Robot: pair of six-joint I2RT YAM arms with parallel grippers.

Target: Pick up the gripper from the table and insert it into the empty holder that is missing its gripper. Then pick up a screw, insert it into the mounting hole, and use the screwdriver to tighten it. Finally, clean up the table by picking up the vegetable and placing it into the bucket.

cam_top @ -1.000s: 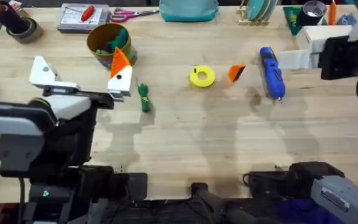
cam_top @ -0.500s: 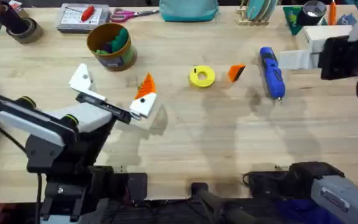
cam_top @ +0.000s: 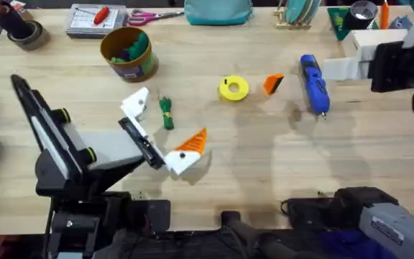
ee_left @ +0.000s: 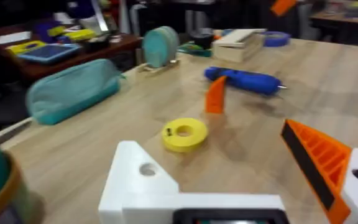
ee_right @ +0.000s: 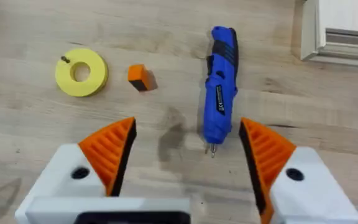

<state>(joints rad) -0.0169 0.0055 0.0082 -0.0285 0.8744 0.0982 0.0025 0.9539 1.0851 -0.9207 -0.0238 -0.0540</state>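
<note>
step in hand looks like the first one: grabbing the small orange ridged plastic fingertip. it sits on the wooden table between the flat yellow ring and the thick bright blue powered screwdriver, just beside both and touching neither.

the right gripper hangs over that spot, spread wide with nothing in it. the left gripper is wide too and holds nothing. one side of it is the bare white angular finger mount, i.e. the empty holder, while the other side carries its orange pad.

my take on doing it well: centre the right one over the fingertip and not the screwdriver. come down so the pads close on its flat sides. keep clear of the ring so nothing gets shoved. pinch it low and square, otherwise it'll probably twist and won't line up with the mount.

the slim dark-green toy vegetable lies near the bare mount. the round mustard-yellow bucket sits further back.
</note>
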